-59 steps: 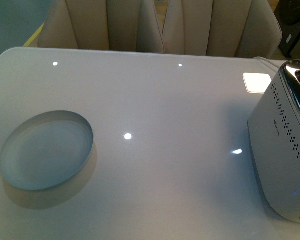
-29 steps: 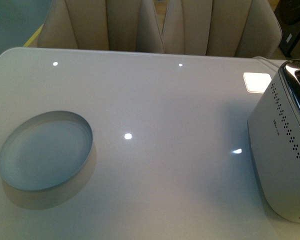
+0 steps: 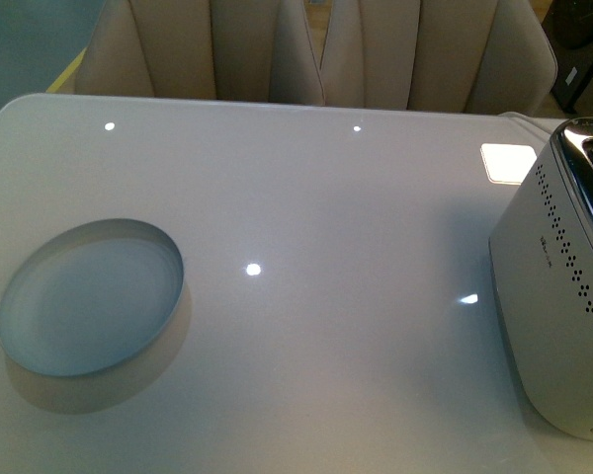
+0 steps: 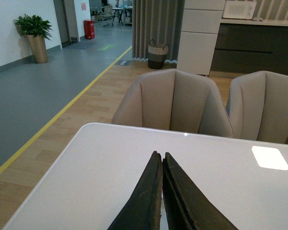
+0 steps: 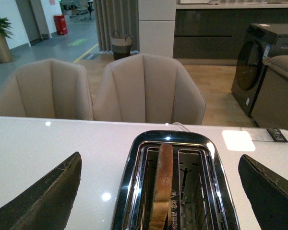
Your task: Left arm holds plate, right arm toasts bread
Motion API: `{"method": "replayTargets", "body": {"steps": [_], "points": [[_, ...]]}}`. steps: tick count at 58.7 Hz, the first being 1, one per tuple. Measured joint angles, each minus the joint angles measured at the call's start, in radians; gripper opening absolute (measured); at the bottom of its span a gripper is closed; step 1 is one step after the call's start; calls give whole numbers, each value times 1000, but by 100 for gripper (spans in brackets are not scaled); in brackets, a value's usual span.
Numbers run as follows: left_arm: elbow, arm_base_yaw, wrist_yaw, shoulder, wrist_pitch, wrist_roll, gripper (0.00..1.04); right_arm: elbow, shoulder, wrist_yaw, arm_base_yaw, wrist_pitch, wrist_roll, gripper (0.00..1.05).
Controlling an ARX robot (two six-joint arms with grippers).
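Currently the plate [image 3: 87, 299] sits empty on the white surface [image 3: 316, 217] at the robot's left side, near the front edge, nothing touching it; neither arm shows in the front view. Toaster [image 3: 563, 296] stands at the right side of the surface, well apart from the plate, chrome top and perforated silver side visible. Right wrist view looks forward across the toaster [image 5: 175, 182]: the bread [image 5: 162, 184] stands upright on edge in one of the two slots, crust edge up, top sticking slightly above the slot; the other slot holds nothing. Right tool [image 5: 163, 191] is spread wide, one finger on each side of the toaster, not touching the bread or the chrome top as far as I can see. Left tool [image 4: 161, 191] has its two dark fingers pressed together, tips meeting, nothing between them, hanging over bare surface with the plate out of its view. Two beige chairs [image 3: 316, 49] stand behind the far edge of the surface
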Motion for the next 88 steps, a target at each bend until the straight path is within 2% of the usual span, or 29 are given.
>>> {"method": "replayTargets", "body": {"steps": [16,50,57,80,82,88], "points": [[0,0,0,-164,-156,0,3,0,0,0,0,0,0,96],[0,0,0,-360,-350,0,3,0,0,0,0,0,0,96],[0,0,0,-500,-516,1,3,0,0,0,0,0,0,96],[0,0,0,-533,-528,0,3,0,0,0,0,0,0,96],[0,0,0,-533,-528,0,8,0,0,0,0,0,0,96],[0,0,0,-533,-528,0,31,0,0,0,0,0,0,96]]}}
